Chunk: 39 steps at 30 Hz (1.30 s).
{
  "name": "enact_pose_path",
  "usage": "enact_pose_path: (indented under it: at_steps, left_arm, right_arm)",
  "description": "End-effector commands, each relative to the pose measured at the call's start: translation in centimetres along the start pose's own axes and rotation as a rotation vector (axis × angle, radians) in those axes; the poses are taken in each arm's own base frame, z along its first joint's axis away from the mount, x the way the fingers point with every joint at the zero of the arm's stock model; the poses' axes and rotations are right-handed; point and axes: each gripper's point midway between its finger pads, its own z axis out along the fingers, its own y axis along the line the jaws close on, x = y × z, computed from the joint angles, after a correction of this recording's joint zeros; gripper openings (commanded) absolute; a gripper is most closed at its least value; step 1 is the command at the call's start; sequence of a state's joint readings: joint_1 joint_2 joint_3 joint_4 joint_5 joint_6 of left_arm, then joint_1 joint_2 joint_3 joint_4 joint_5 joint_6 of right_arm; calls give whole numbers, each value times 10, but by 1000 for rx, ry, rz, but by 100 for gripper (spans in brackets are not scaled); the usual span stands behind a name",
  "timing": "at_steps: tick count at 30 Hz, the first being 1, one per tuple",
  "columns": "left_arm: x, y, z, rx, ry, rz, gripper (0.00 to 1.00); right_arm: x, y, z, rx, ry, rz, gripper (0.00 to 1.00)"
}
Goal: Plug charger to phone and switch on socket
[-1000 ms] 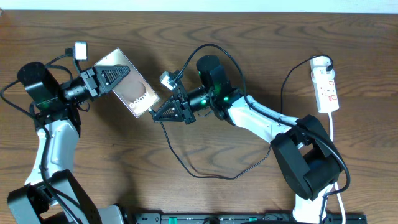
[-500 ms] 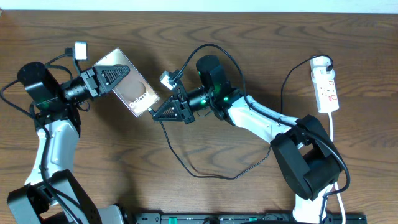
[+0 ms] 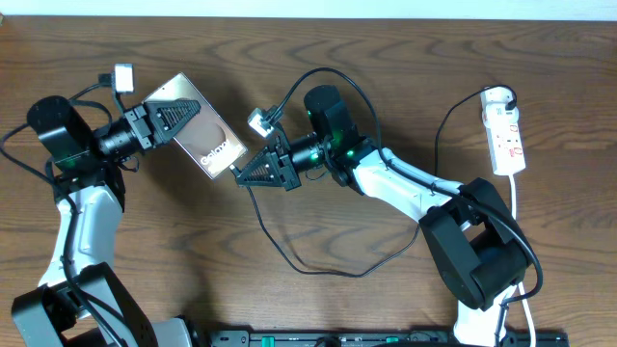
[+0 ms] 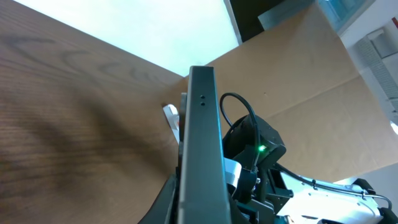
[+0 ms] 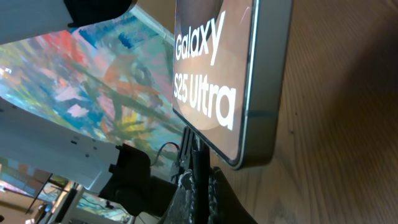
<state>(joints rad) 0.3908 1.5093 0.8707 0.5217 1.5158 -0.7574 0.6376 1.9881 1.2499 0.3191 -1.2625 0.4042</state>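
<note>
no chg vs prev | L grip (image 3: 193,112) holds phone (image 3: 218,150) | R grip (image 3: 243,178) holds charger (image 5: 199,165)

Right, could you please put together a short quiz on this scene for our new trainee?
1. True or false: the power strip lies on the robot's left.
2. What does the left end effector grip? A) the phone B) the power strip C) nothing
3. Fill in the missing word: the phone's face reads "Galaxy S25 ____".
Key: 1 false, it lies on the robot's right; 2 A; 3 Ultra.
</note>
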Motion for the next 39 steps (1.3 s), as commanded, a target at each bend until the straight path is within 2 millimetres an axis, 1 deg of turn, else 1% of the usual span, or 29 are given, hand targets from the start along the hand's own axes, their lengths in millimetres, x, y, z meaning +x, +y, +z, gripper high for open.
enact_pose_path:
  at_steps: [1,5,12,21,26,32,39]
  left_arm:
    - [8,-12,3,46,50,21,8]
    - [8,-12,3,46,50,21,8]
    - [8,-12,3,46,50,21,8]
    - [8,-12,3,46,50,20,7]
    - [10,-13,5,51,58,20,7]
    - [15,-17,14,66,83,21,8]
    - [14,-16,11,62,76,21,7]
  right_arm:
    - [-10,-7,-2,43,-34,1,1]
    - [-10,-6,-3,38,-35,-2,1]
    - [-4,6,-2,-32,-2,-31,1]
    - [0,14,-3,-76,20,-35,1]
    - [2,15,0,-81,27,-31,1]
    - [3,17,3,-85,33,-28,1]
    - [7,14,3,-75,38,-9,1]
